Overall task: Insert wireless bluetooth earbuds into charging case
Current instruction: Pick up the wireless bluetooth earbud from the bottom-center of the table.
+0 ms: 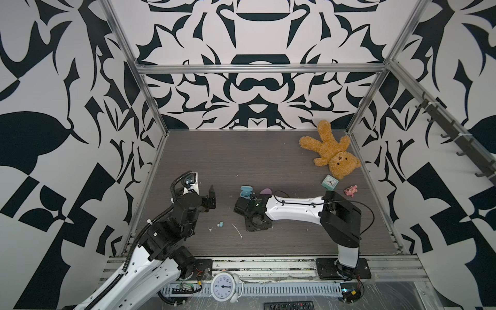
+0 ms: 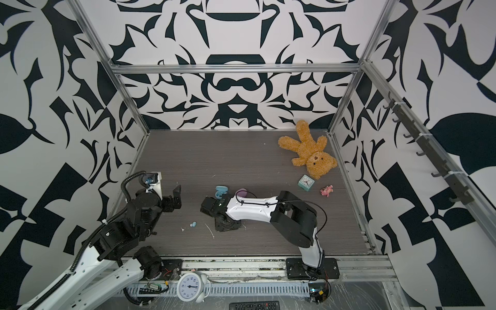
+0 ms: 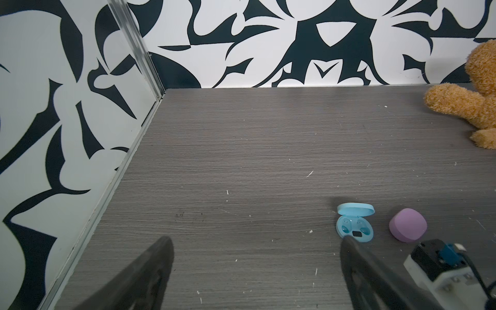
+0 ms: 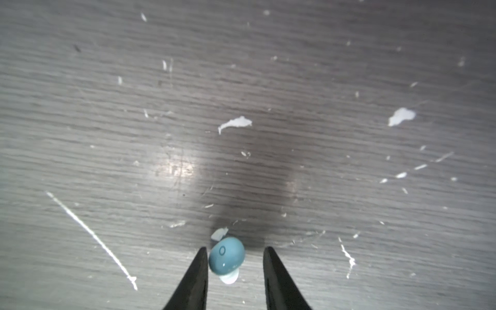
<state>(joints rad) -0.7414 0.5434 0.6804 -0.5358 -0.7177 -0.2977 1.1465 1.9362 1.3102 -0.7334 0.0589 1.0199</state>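
A pale blue earbud (image 4: 226, 256) lies on the grey table between the fingers of my right gripper (image 4: 236, 249). One finger touches it, the other stands a gap away, so the gripper is open. In both top views the right wrist (image 1: 251, 210) hides that bud. Another pale blue earbud (image 1: 221, 223) lies loose to the left. The blue charging case (image 1: 246, 192) sits open with both wells (image 3: 354, 226) bare. A purple case (image 3: 408, 225) rests shut beside it. My left gripper (image 3: 256, 241) hovers wide open and holds nothing, left of the cases.
A brown teddy bear (image 1: 330, 150), a small teal clock (image 1: 330, 182) and a pink toy (image 1: 351, 190) lie at the back right. White scraps (image 4: 234, 123) dot the table. A white alarm clock (image 1: 222, 287) stands on the front rail.
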